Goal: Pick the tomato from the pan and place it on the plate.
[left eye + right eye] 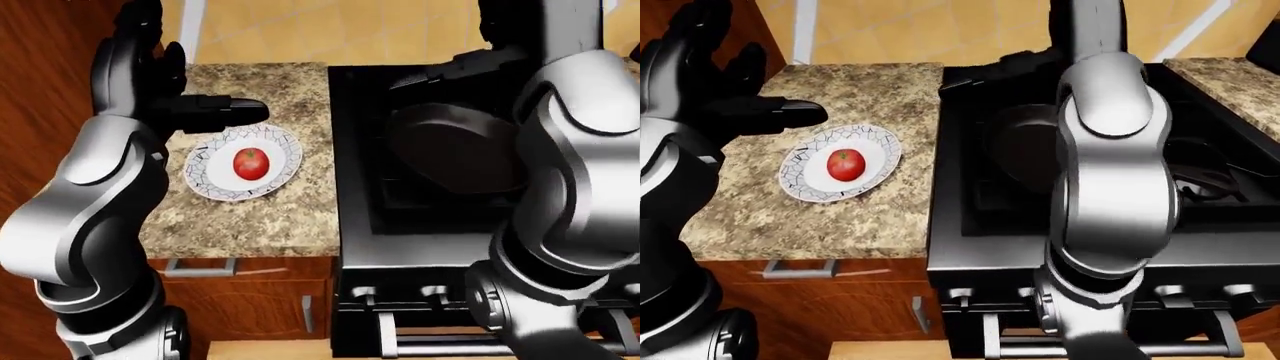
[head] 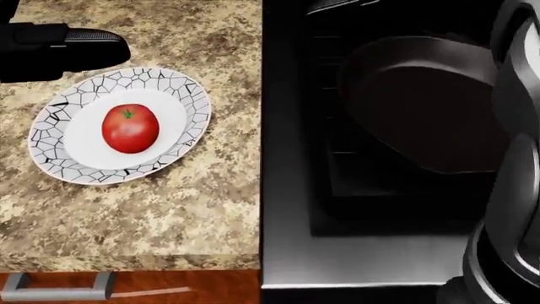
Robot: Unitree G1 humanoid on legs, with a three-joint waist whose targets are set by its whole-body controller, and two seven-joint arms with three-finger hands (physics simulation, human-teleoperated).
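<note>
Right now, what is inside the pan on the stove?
Nothing shows inside the pan: its dark bottom is bare. Its right edge is covered by the robot's right arm, so that part cannot be checked. The tomato lies on the plate.

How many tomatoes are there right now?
1: the tomato sits on the middle of the patterned plate on the counter. The pan on the stove looks empty, though the arm hides part.

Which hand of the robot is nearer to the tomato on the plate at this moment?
The left hand. It hovers open just above-left of the tomato on the plate. The right hand is not clearly visible; its arm rises over the stove, far to the right.
</note>
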